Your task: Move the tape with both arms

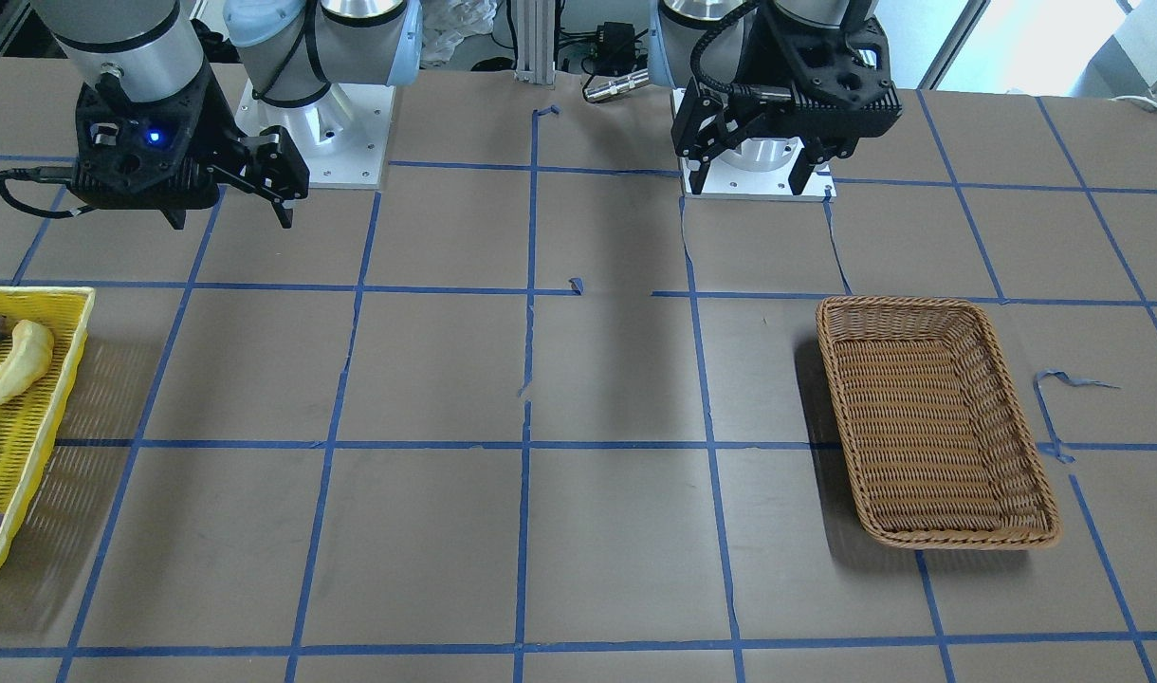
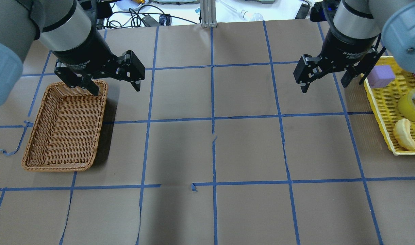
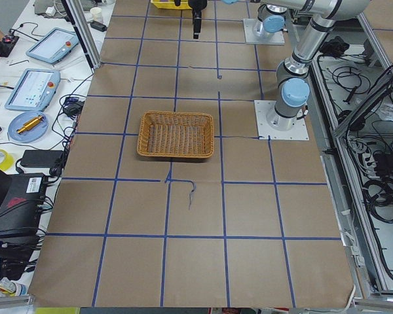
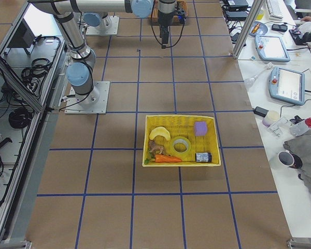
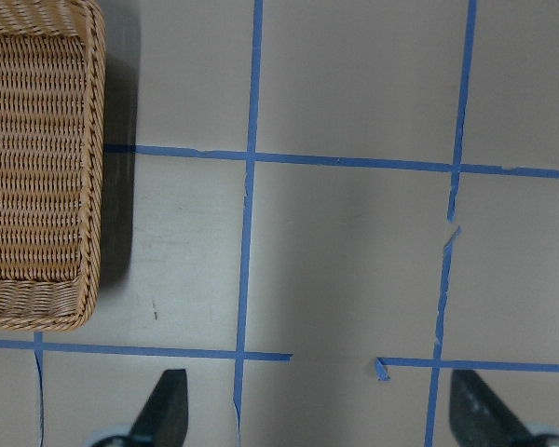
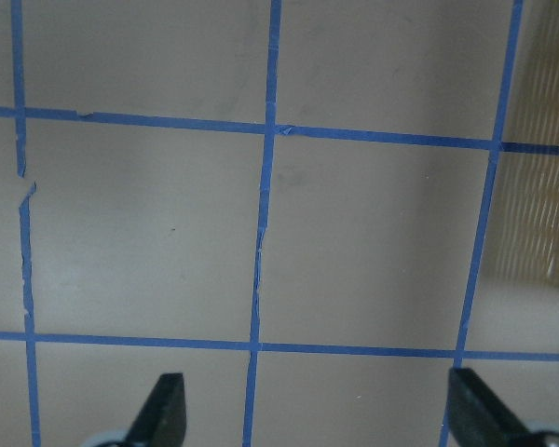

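Note:
The tape, a thick yellow roll with a white core, lies in the yellow basket at the right edge of the overhead view. It also shows in the exterior right view. My right gripper hangs open and empty above the table, left of that basket and apart from the tape. My left gripper is open and empty over the table, right of the wicker basket. Each wrist view shows two spread fingertips over bare table, left and right.
The yellow basket also holds a pale banana-shaped item, a purple block, an orange carrot and a small can. The wicker basket has nothing in it. Blue tape lines grid the brown table.

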